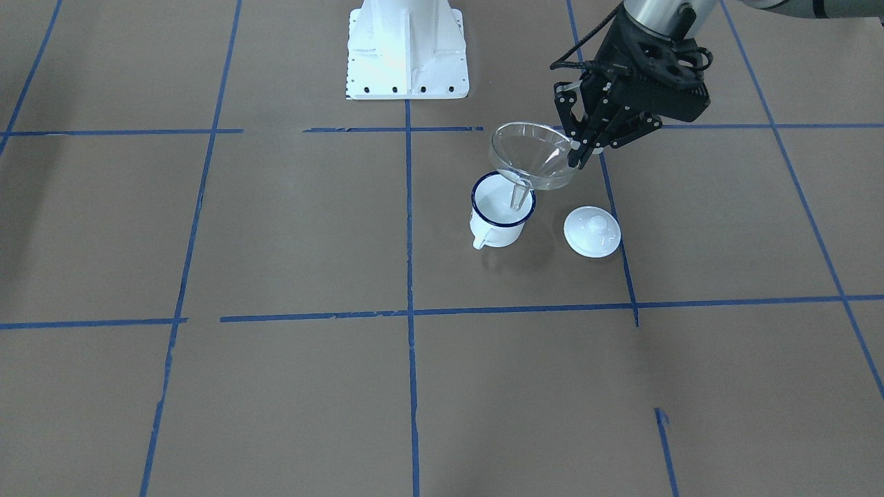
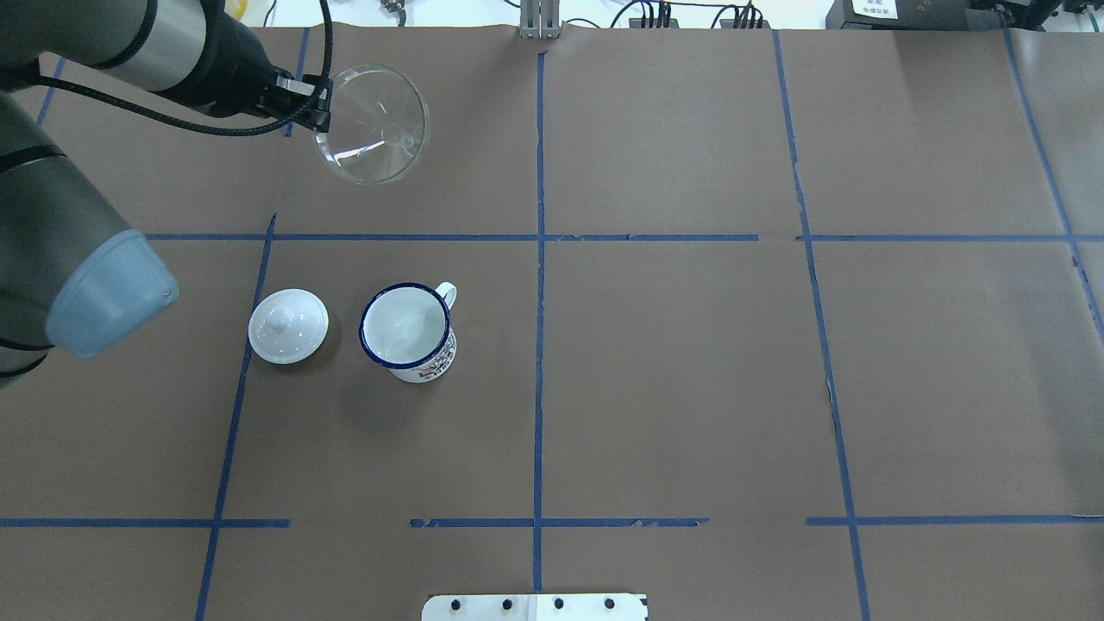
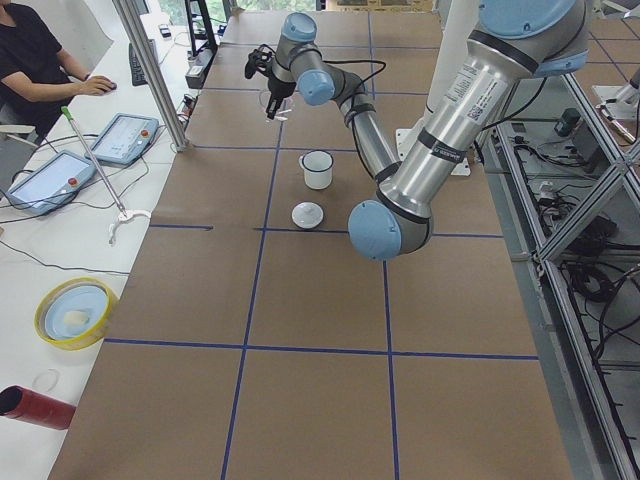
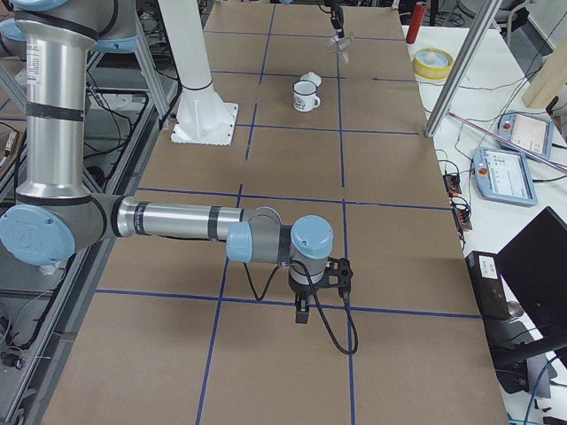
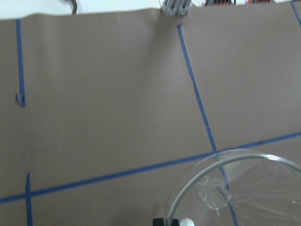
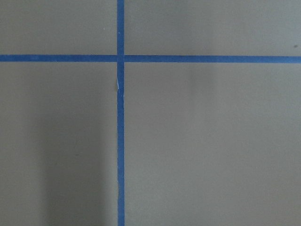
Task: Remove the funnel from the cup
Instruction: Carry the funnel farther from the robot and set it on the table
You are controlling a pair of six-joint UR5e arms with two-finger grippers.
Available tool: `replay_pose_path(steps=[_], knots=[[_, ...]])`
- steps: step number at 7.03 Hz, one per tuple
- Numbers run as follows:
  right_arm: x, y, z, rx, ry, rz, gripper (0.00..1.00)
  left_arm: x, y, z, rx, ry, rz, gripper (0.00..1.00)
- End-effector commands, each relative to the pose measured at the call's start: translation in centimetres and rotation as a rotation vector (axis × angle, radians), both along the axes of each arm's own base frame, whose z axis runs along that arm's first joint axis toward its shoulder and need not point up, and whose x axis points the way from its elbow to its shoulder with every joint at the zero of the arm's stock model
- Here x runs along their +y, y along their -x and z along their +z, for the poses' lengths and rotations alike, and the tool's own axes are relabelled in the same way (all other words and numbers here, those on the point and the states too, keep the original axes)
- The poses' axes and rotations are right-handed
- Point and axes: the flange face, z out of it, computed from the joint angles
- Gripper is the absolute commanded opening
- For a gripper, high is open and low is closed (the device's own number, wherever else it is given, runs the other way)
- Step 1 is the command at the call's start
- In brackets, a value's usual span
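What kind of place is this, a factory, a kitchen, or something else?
Probably a robotics research lab. The table is covered in brown paper marked with a blue tape grid, an operator sits alongside near control tablets, and the left gripper holds a clear funnel.

Robotics lab, bench setup. Table (image 2: pixel 690 388) papered brown and gridded in blue tape (image 2: pixel 539 345) — a marked test surface. White arm pedestal (image 1: pixel 407 48) bolted at the robot-side edge. Past the opposite edge: an operator (image 3: pixel 30 60) seated at a desk, teach pendants (image 3: pixel 122 138), aluminium frame posts (image 3: pixel 150 70). Behind the robot — open framing strung with cables (image 3: pixel 590 280).
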Motion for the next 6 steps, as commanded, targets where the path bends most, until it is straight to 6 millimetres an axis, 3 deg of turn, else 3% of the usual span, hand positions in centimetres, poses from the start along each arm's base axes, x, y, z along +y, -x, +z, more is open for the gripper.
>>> replay_pose_path(steps=[1, 3, 4, 6], knots=[[0.0, 0.0, 0.0, 0.0, 0.0, 0.0, 1.0, -4.1, -1.2, 3.7, 0.0, -0.13, -0.149, 0.0], [0.0, 0.0, 0.0, 0.0, 0.0, 0.0, 1.0, -7.6, -2.3, 8.6, 0.006, -0.245, -0.316, 0.0], [0.0, 0.0, 0.1, 0.0, 0.001, 0.0, 1.0, -8.7, -3.8, 11.5, -0.006, -0.287, -0.403, 0.0], [0.0, 0.0, 0.0, 0.0, 0.0, 0.0, 1.0, -6.4, -10.5, 17.0, -0.045, -0.368, -0.551, 0.0]])
